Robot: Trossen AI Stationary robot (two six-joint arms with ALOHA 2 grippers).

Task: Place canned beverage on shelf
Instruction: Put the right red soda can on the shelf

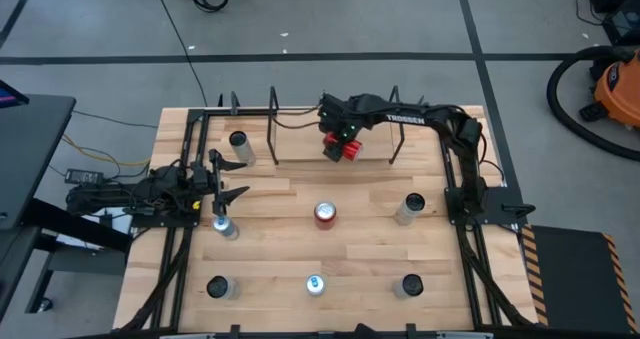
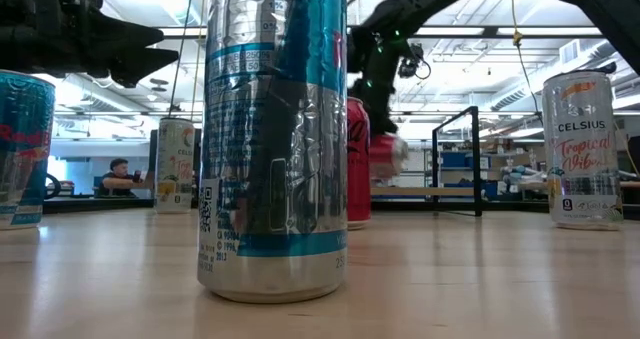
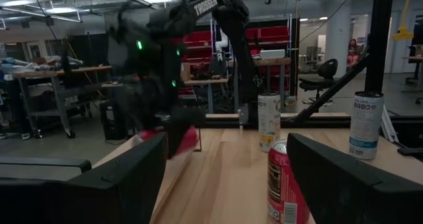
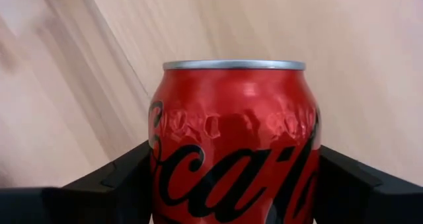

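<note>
Here your right gripper (image 1: 345, 144) pinches the red can (image 4: 232, 141) over the shelf (image 1: 300, 139), ready for setting down; the left gripper (image 1: 228, 178) waits spread by the table's edge.

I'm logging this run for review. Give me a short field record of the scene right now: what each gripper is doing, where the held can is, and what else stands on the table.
right gripper: shut on red can, held over the shelf
left gripper: open, at the table's left side, holding nothing
can on shelf: none
loose cans on table: seven, upright; a second red one at centre
task state: red can not yet released
</note>
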